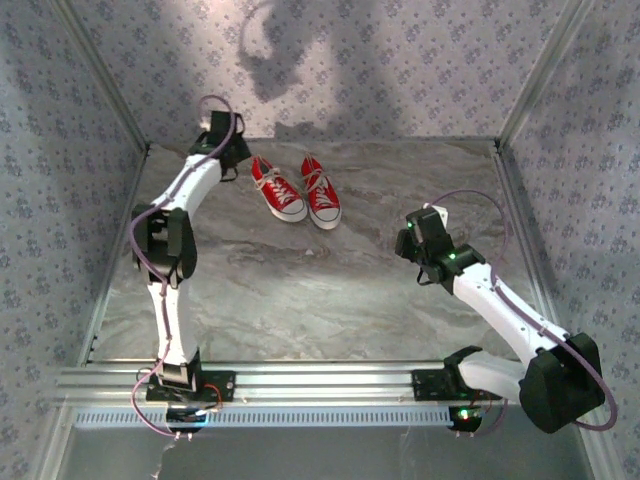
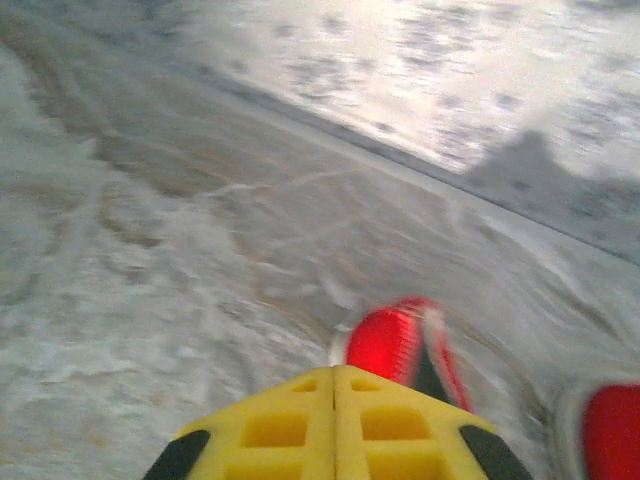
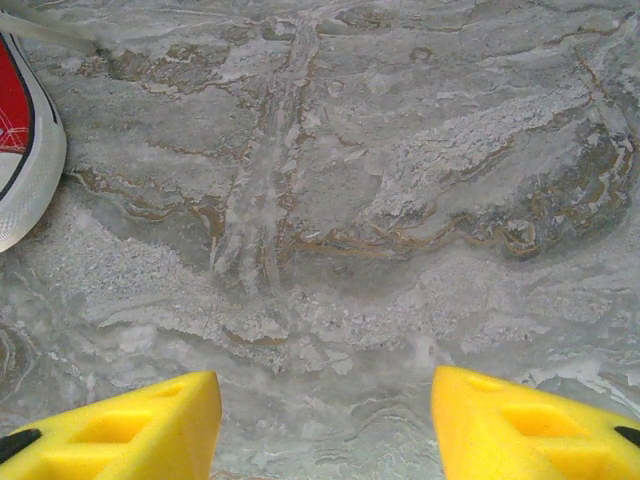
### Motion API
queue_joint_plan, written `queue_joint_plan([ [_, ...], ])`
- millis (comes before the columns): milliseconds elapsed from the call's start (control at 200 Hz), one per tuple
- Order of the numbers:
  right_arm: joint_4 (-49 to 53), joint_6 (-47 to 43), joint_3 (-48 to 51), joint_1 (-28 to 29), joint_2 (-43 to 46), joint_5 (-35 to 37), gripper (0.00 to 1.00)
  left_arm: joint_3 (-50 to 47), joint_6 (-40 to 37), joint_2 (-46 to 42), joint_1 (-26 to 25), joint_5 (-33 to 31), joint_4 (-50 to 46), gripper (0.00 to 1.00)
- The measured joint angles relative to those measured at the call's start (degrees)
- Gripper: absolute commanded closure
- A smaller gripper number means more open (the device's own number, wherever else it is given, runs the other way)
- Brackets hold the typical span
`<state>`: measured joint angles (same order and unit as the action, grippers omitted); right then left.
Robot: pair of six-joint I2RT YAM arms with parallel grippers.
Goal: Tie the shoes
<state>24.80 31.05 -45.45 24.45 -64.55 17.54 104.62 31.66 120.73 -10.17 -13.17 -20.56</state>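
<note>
1. Right hand point(image 3: 325, 390) nearest me: roughly half open, holding nothing, over bare surface point(image 1: 300, 290).
2. The shoes point(image 1: 280, 192) sit mid-far, side by side, long axes near-to-far, toes toward me, angled slightly right.
3. Left hand point(image 2: 335, 372) pressed shut beside their heels, with nothing visible in it.

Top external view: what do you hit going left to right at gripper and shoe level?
left gripper → red shoe on the left of the pair → red shoe on the right of the pair → right gripper
</note>
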Motion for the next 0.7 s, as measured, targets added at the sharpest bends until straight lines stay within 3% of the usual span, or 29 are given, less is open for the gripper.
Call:
queue_joint_plan([
  [130, -0.7, -0.2, 0.0, -0.2, 0.4, -0.5, 0.42, 1.2, 1.5, 5.2, 2.4, 1.8, -0.7, 0.95],
  [370, -1.3, -0.4, 0.0, -0.3, 1.0, -0.9, 0.43, 10.0, 1.7, 17.3, 1.4, 7.3, -5.0, 0.94],
  [700, -1.3, -0.4, 0.0, -0.5, 1.0, -0.9, 0.44, 20.9, 0.3, 23.1, 0.4, 13.7, -7.8, 0.85],
])
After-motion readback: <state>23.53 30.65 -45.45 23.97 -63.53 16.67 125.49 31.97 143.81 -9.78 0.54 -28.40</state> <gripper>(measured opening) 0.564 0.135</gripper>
